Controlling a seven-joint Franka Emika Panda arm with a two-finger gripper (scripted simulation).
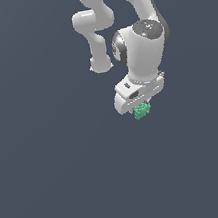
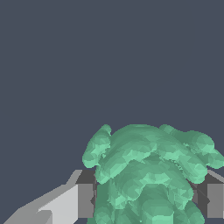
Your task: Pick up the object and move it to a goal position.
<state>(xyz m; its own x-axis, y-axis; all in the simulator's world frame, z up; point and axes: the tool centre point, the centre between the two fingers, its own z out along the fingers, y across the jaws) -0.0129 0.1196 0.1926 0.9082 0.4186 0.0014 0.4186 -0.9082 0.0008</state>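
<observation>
A: Where is the green clump (image 1: 142, 110)?

B: In the exterior view it sits right under the white tool (image 1: 142, 106) at the end of the Panda arm (image 1: 138, 50), poking out just below the tool's body. It is much smaller than the tool, bright green and bumpy.

A: Does the tool have hold of it?

B: Yes, by the look of the wrist view. There the clump (image 2: 148, 175) fills the space between the two fingers (image 2: 85, 200), one on each side, and both dark pads press against its lumpy sides. The jaws are closed down to the clump's width, with no gap showing on either side.

A: Is it resting on a worktop?

B: I cannot tell. Everything around it is one flat slate-blue colour in both views, with no edge or shadow to show whether the clump touches anything beneath.

A: How does the arm stand?

B: It comes down from the top of the exterior view, wrist bent so the tool points downward.
</observation>
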